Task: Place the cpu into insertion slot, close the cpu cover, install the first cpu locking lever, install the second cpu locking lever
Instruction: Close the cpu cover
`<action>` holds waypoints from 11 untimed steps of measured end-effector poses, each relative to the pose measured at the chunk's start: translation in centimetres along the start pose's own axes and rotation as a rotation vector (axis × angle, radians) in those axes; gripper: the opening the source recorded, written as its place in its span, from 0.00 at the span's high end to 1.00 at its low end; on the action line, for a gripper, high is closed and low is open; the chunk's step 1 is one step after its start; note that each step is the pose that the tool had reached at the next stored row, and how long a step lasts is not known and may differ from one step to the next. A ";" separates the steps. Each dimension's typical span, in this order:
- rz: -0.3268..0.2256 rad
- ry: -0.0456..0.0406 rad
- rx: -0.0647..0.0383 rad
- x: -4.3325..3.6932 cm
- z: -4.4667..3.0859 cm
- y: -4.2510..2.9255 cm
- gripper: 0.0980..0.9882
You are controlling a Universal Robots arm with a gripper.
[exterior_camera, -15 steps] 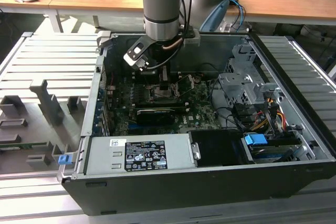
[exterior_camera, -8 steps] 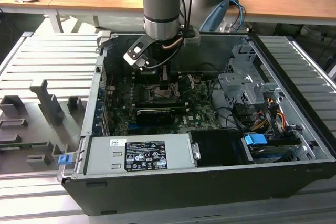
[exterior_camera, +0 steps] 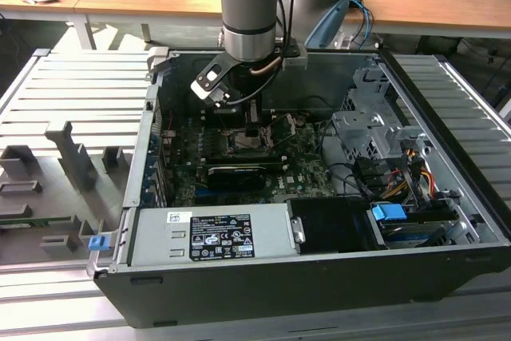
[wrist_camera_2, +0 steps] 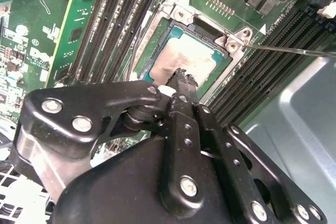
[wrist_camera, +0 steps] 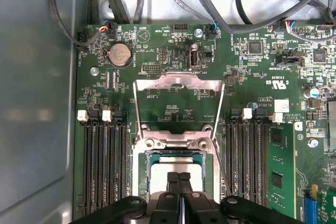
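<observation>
While the cpu (wrist_camera_2: 191,56) lies in the insertion slot (wrist_camera_2: 176,10), cpu cover (wrist_camera: 178,81) hinged up at the slot's edge, the fingers (wrist_camera_2: 184,129) are clenched together, tips on the cpu's face; judgement: press lightly and squarely.

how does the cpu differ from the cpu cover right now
The cpu is a solid pale plate; the cover is an open frame with green board showing through its window. The cpu lies flat in the slot; the cover is swung back off it. The gripper's shut jaws sit over the cpu, away from the cover. Both are silvery metal and squarish.
</observation>
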State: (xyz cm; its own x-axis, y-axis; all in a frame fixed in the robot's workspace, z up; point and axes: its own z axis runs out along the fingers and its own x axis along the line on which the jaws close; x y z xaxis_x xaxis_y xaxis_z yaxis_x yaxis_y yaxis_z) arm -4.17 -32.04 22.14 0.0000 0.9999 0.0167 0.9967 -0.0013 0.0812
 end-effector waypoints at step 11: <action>0.000 0.0002 0.000 0.02 -0.80 0.07 0.99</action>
State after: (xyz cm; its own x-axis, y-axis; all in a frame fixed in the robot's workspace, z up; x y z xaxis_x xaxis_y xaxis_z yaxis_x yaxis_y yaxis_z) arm -4.17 -32.04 22.94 0.0000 0.9999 0.0169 0.9967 -0.0013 0.0813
